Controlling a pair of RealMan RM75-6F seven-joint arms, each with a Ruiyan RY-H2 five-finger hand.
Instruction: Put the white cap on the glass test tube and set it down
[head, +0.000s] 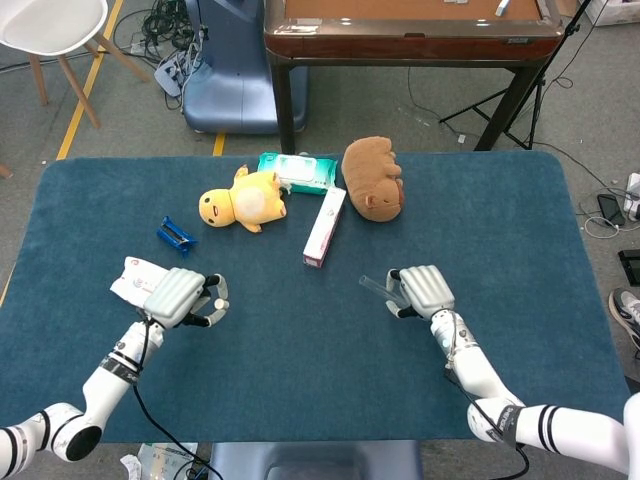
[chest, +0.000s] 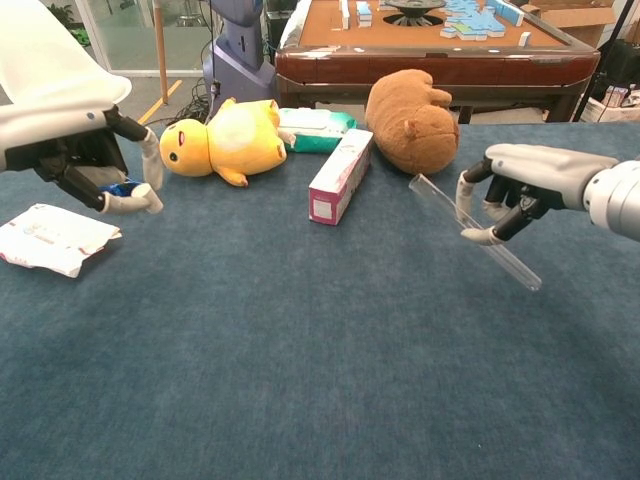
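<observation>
My right hand (chest: 525, 185) pinches a clear glass test tube (chest: 507, 260) near its middle and holds it above the blue table. The tube slants, its far end up toward the brown plush and its near end down to the right. In the head view the tube (head: 372, 286) pokes out to the left of the right hand (head: 420, 290). My left hand (chest: 75, 150) is raised over the table's left side. A small white cap (chest: 152, 198) is pinched at its fingertips. The same left hand (head: 180, 297) shows in the head view beside a white packet.
A white packet (head: 148, 282) lies under and left of the left hand. A small blue object (head: 176, 236), a yellow duck plush (head: 245, 200), a green wipes pack (head: 297, 170), a pink-and-white box (head: 324, 227) and a brown plush (head: 373, 178) sit across the far half of the table (head: 300, 380).
</observation>
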